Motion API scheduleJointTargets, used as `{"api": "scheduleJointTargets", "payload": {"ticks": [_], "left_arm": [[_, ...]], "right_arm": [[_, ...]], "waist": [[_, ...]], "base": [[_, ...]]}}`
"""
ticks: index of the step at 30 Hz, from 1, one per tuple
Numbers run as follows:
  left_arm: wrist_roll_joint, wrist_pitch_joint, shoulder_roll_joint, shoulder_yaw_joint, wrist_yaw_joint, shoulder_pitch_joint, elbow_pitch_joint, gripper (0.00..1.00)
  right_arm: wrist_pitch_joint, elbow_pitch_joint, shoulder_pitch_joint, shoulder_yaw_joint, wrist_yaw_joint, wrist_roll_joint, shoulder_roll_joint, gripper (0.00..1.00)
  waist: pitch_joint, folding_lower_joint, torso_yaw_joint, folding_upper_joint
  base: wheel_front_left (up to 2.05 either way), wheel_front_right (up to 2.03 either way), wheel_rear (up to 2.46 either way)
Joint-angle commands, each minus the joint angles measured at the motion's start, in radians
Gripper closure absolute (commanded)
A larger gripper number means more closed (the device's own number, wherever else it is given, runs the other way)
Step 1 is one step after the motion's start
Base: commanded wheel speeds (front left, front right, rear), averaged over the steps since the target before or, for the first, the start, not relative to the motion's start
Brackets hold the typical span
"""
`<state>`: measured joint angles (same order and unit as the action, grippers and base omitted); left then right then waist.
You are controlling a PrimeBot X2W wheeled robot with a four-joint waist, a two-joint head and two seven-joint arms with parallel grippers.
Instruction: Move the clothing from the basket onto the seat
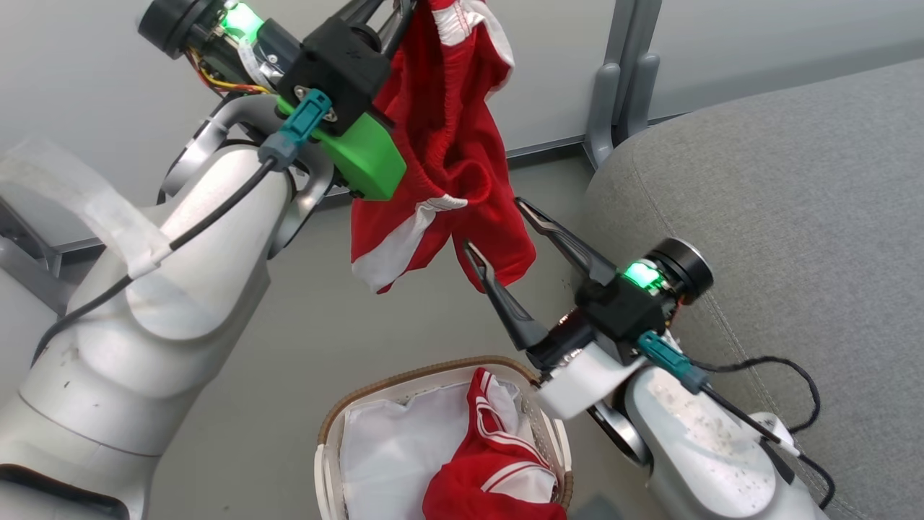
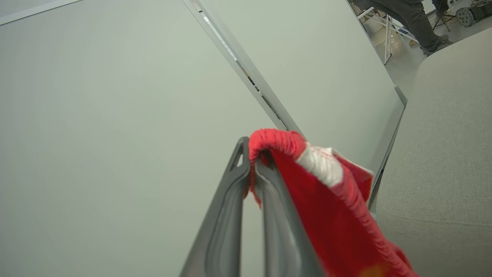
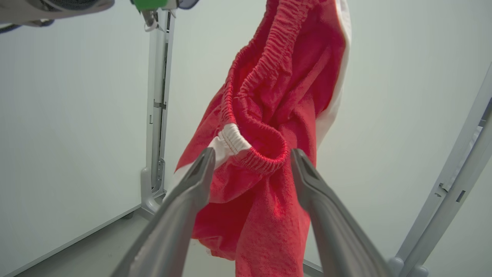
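A red garment (image 1: 447,144) with white panels hangs from my left gripper (image 1: 401,11), raised at the top of the head view. In the left wrist view that gripper (image 2: 251,154) is shut on the garment's elastic hem (image 2: 330,207). My right gripper (image 1: 494,227) stands open just below and right of the hanging cloth. In the right wrist view its fingers (image 3: 252,154) straddle the lower waistband (image 3: 284,96) without closing. A second red garment (image 1: 498,462) with white stripes lies in the basket (image 1: 433,368) at the bottom. The grey seat (image 1: 794,180) spreads at the right.
The basket's white liner (image 1: 397,448) shows beside the second garment. A grey partition post (image 1: 624,79) stands against the pale wall behind the seat. A black cable (image 1: 779,368) from my right arm loops in front of the cushion. A person's leg (image 2: 415,19) shows far off.
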<state>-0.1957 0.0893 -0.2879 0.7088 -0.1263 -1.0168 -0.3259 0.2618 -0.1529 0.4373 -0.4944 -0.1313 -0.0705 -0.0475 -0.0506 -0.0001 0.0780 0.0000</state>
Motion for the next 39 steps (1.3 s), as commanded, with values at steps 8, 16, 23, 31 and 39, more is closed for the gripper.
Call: {"api": "scheduleJointTargets", "payload": {"ticks": [8,16,23,31,39], "left_arm": [[-0.020,0.005,0.039,0.038,-0.001,-0.018,-0.007,1.00],[-0.040,-0.006,0.066,0.087,-0.003,0.015,0.003,1.00],[-0.065,-0.021,0.088,0.122,-0.003,0.031,0.019,1.00],[-0.088,-0.024,0.109,0.142,-0.003,0.044,0.029,1.00],[-0.115,-0.029,0.093,0.128,0.014,0.070,0.015,1.00]], "right_arm": [[0.005,-0.163,0.121,-0.077,0.001,0.051,-0.005,0.00],[0.004,-0.400,0.210,-0.206,0.001,0.020,-0.004,0.00],[0.004,-0.470,0.274,-0.263,0.001,-0.019,-0.005,0.00],[0.004,-0.532,0.308,-0.314,0.001,-0.044,-0.004,0.33],[0.004,-0.505,0.292,-0.326,0.001,-0.081,-0.004,1.00]], "waist": [[0.005,0.0001,-0.021,0.0000],[0.026,0.0001,-0.034,0.0000],[0.038,0.0001,-0.046,0.0000],[0.047,0.0001,-0.064,0.0000],[0.043,0.0001,-0.067,0.0000]], "base": [[0.00,0.00,0.00],[0.00,0.00,0.00],[0.00,0.00,0.00],[0.00,0.00,0.00],[0.00,0.00,0.00]]}}
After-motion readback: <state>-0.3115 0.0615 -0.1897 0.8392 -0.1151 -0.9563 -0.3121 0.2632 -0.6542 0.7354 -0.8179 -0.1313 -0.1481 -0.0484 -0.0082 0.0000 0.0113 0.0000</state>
